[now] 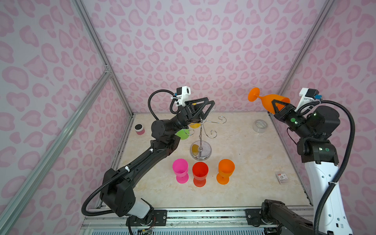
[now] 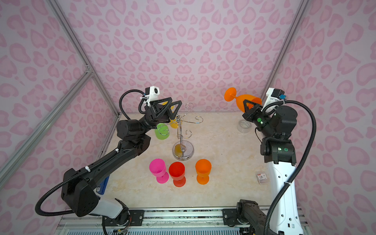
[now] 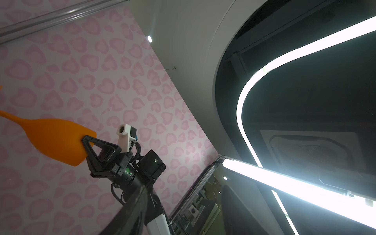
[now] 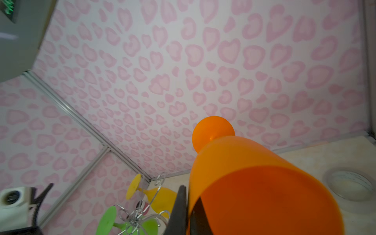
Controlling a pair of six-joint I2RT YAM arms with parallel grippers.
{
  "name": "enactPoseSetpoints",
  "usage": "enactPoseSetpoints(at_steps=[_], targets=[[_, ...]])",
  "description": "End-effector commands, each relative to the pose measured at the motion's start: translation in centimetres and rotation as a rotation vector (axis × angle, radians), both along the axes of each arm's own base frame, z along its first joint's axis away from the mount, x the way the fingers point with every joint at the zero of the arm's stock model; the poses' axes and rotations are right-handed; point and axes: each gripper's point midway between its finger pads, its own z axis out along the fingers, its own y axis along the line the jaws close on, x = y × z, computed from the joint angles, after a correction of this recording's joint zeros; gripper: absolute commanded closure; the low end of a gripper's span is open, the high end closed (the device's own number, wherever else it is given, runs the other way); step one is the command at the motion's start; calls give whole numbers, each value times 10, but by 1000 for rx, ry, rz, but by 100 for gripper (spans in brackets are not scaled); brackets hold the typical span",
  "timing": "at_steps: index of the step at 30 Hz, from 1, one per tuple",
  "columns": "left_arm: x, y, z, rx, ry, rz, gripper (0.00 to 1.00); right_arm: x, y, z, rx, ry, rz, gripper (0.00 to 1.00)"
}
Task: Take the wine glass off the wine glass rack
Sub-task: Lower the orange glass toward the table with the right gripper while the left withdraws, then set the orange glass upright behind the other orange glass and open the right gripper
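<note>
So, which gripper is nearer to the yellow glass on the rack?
Left. The left gripper is up in the air, above and in front of the rack. The right gripper is far off to the side, raised, shut on an orange glass.

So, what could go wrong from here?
The right gripper pinches the orange wine glass only by its rim, sideways in the air; it might slip and drop. The open left gripper is high up in front of the wine glass rack; if it comes down there, it could snag an arm and shake the yellow glass and green glass.
</note>
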Motion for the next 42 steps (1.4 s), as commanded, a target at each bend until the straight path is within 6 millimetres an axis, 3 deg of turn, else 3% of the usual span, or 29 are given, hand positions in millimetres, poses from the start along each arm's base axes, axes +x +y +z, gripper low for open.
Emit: enactPoseSetpoints(at_steps=[1, 5, 10, 16, 28, 42], targets=[[7, 1, -13, 167, -63, 150, 39, -15, 2, -77, -92, 274, 48, 100], [14, 25, -16, 325, -93, 357, 38, -22, 16, -125, -256, 430, 79, 100], [11, 67, -15, 500, -132, 644, 37, -27, 54, -182, -481, 610, 196, 100], [3, 98, -16, 555, -136, 778, 37, -32, 86, -230, -659, 748, 290, 100], [2, 108, -21, 577, -127, 815, 38, -35, 132, -260, -694, 788, 404, 100], [7, 105, -23, 582, -118, 799, 38, -32, 154, -277, -664, 810, 435, 100]])
